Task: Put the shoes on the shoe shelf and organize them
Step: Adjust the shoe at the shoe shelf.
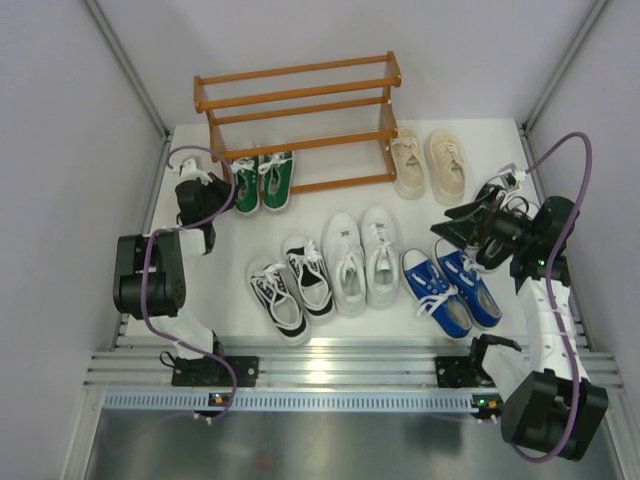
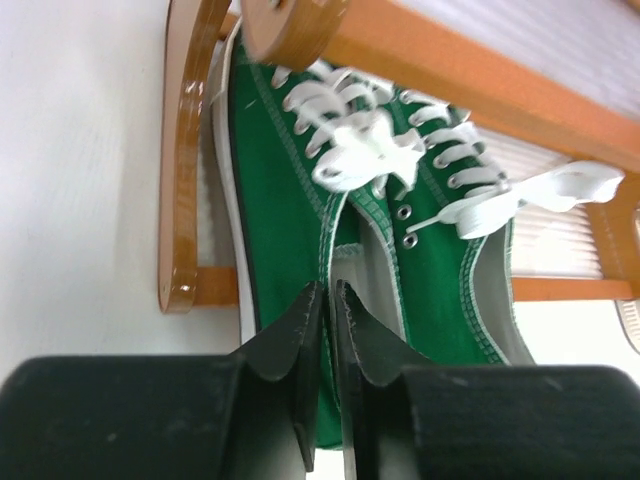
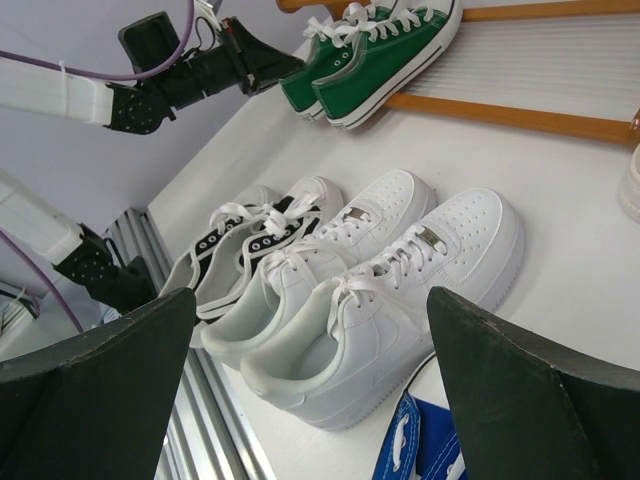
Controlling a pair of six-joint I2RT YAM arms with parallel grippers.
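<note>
Two green shoes; left pincer near-closed at heel, grip unclear; right pincer wide apart.

shoe shelf: upright | green pair: toes over its bottom-left rail | black-and-white, white, blue, beige pairs: outside it
</note>
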